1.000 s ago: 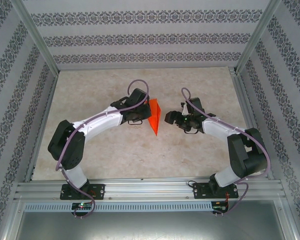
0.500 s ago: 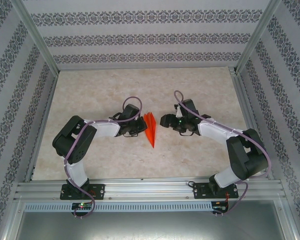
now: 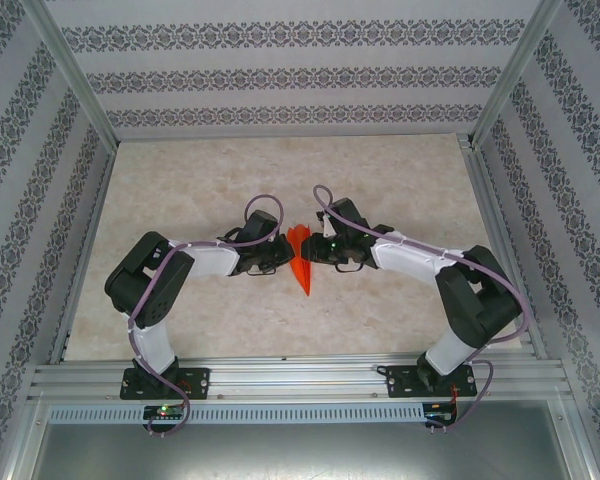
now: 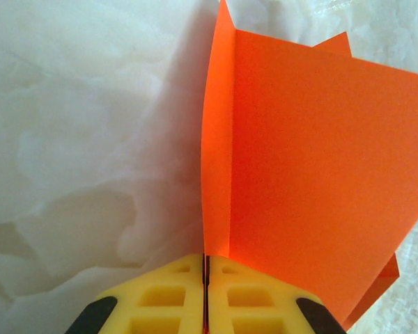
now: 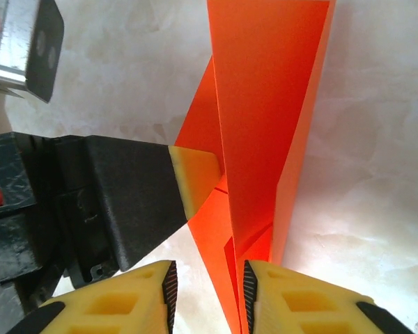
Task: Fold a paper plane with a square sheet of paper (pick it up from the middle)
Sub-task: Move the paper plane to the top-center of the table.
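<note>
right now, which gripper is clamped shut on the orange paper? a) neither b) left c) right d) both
b: in the left wrist view the left gripper is pressed shut on the orange paper, while the right gripper has its jaws apart either side of the paper's edge.

I'm looking at a tabletop (image 3: 180,180) w/ a pale beige marble-look finish, matte, evenly lit, soft shadows only. Walls on 3 sides: back wall (image 3: 300,80) at 12 o'clock, left wall (image 3: 20,150) at 9, right wall (image 3: 580,150) at 3. All are white wallpaper w/ grey damask bands. Alu posts (image 3: 70,70) slant up from the far corners, approx 10 and 2. At 6 an alu rail (image 3: 300,378) runs across, w/ a slotted cable duct (image 3: 300,412) below it, then a grey panel (image 3: 300,450).
</note>
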